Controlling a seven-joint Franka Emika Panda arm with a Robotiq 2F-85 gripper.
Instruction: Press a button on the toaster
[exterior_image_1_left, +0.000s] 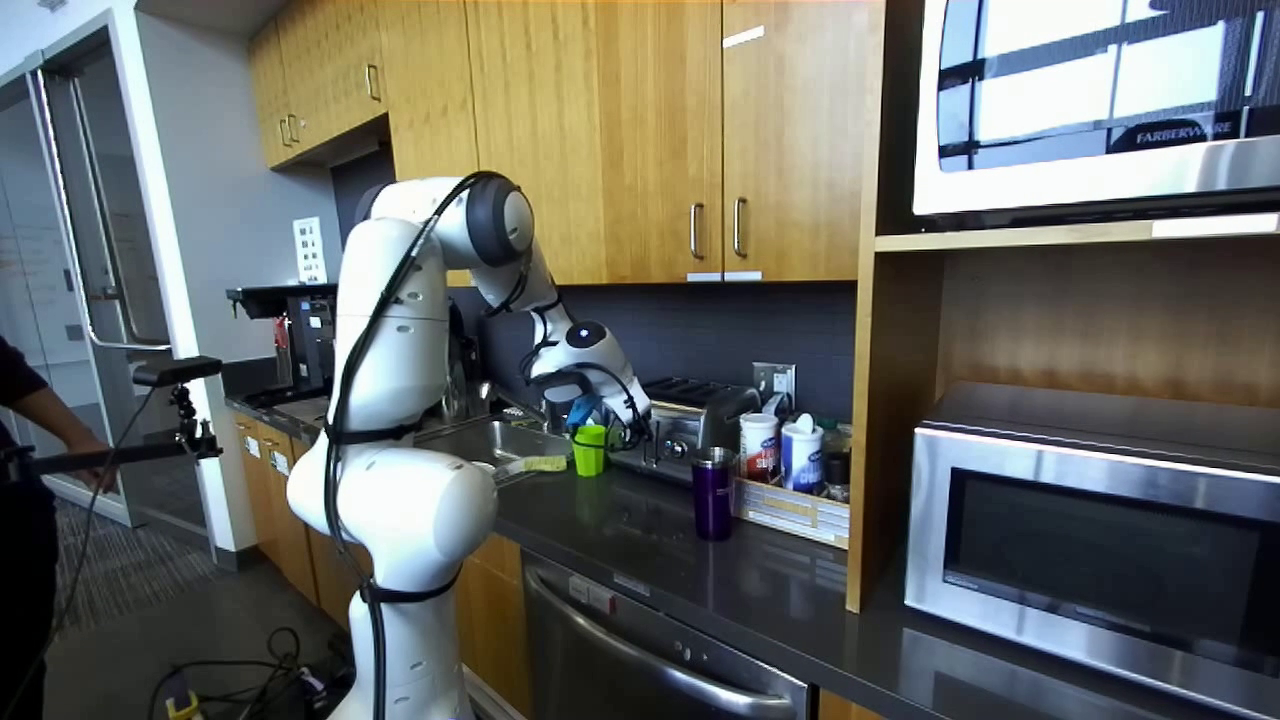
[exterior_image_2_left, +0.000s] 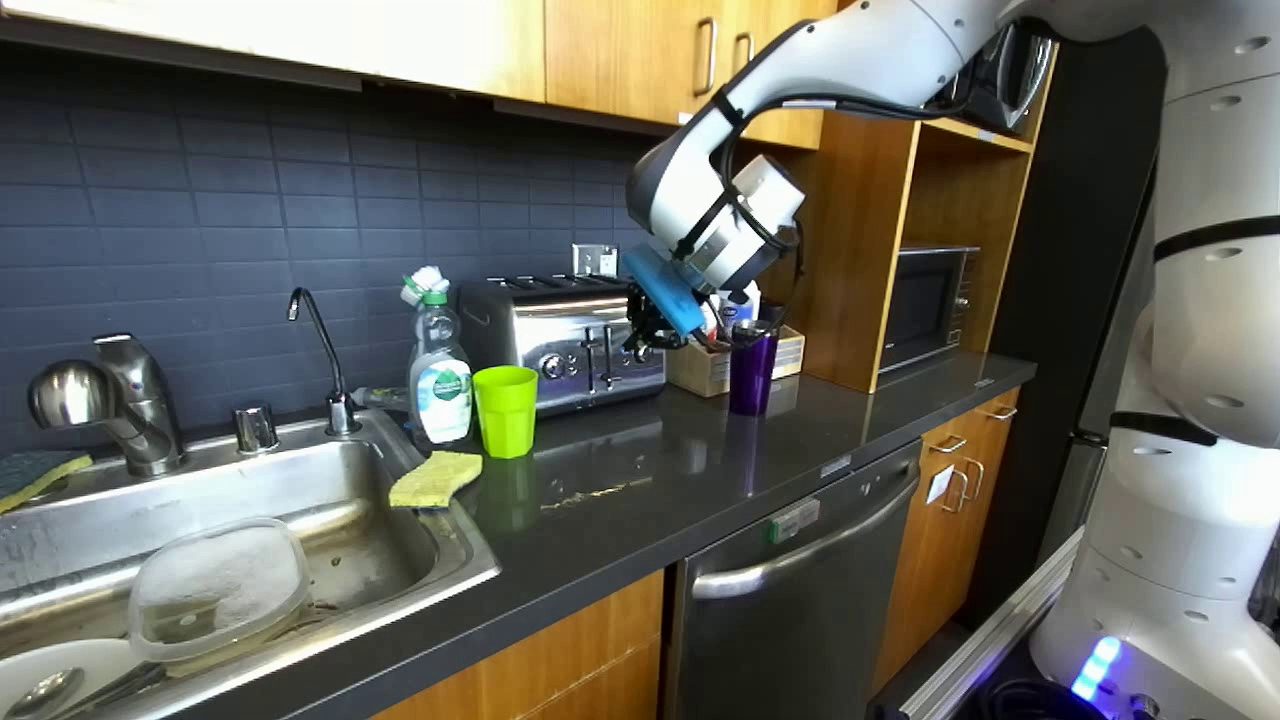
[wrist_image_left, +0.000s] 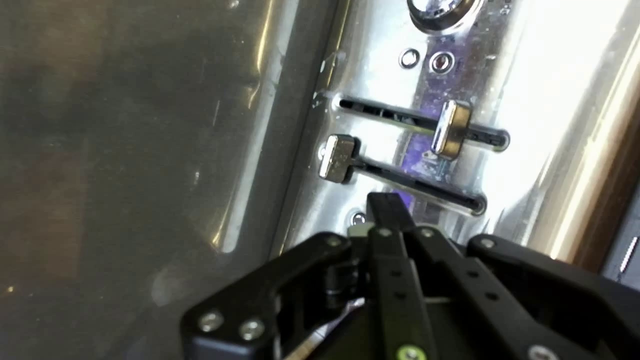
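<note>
Gripper (wrist_image_left: 400, 217) is fully closed, nothing held. Toaster (exterior_image_2_left: 548, 330) is set on the counter (exterior_image_2_left: 620, 455), mostly seen at 9 o'clock from the gripper in an exterior view. In the wrist view the toaster's long axis is tilted, about 12:30–6:30; an apparent button (wrist_image_left: 358, 218) is seen just beside the tips at 9 o'clock, partly covered. Contact can't be confirmed. Nudge toward 9 probably needed before pressing.

white arm (exterior_image_1_left: 415, 335), black straps (exterior_image_1_left: 390, 434) and cables (exterior_image_1_left: 402, 268); black fingers (wrist_image_left: 389, 212) with silver screws (wrist_image_left: 251, 329).
</note>
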